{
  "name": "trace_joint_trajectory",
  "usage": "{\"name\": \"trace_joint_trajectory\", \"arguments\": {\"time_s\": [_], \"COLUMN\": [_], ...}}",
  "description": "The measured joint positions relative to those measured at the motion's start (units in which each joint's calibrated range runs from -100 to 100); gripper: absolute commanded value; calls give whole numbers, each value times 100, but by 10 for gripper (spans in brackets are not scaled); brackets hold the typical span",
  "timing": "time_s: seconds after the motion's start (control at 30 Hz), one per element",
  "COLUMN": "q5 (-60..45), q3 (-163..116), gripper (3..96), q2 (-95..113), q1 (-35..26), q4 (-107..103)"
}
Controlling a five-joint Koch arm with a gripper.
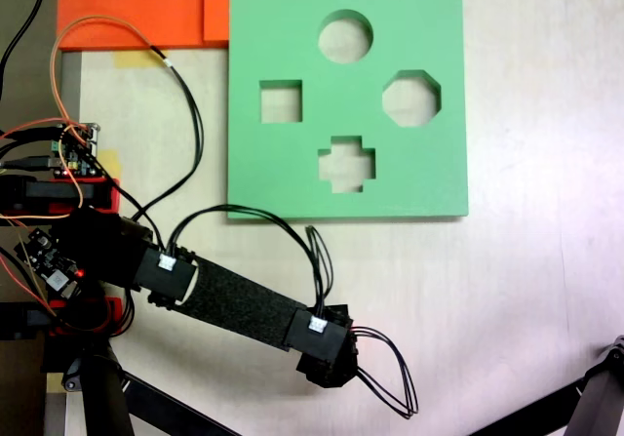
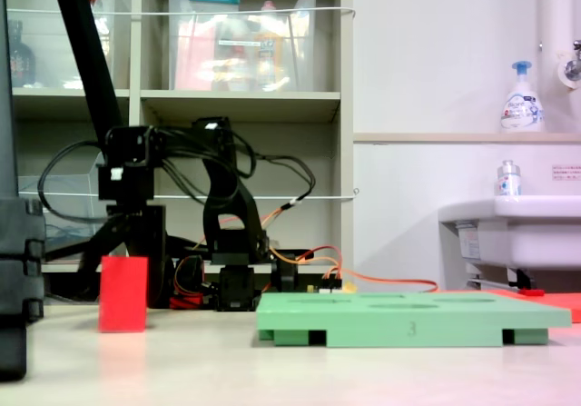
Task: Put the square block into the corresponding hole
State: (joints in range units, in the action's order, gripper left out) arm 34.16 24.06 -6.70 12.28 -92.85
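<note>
Red square block [image 2: 123,293] stands on the bench [image 2: 272,370] at the second exterior view's left, directly under the pincer [image 2: 127,208], well apart from the green foam board [image 1: 292,178]; the overhead first exterior view hides it beneath the arm's wrist [image 1: 327,346]. Likely a pre-grasp hover; whether the pincer's jaws are apart or together cannot be told. Square hole [image 1: 281,101] sits empty on the board's left side in the first exterior view, beside cross, octagon and circle cutouts. Pale bench, orange foam sheets [image 1: 146,7] at one corner; shelving [image 2: 236,106], sink [image 2: 517,229] and soap bottle [image 2: 521,97] behind.
</note>
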Motion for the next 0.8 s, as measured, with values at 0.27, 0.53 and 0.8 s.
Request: {"name": "trace_joint_trajectory", "arguments": {"time_s": [0.27, 0.53, 0.8], "q5": [0, 0, 147], "q3": [-421, -804, -862], "gripper": [368, 301, 299], "q2": [205, 1081, 2668], "q1": [44, 44, -147], "q4": [-10, -10, -372]}}
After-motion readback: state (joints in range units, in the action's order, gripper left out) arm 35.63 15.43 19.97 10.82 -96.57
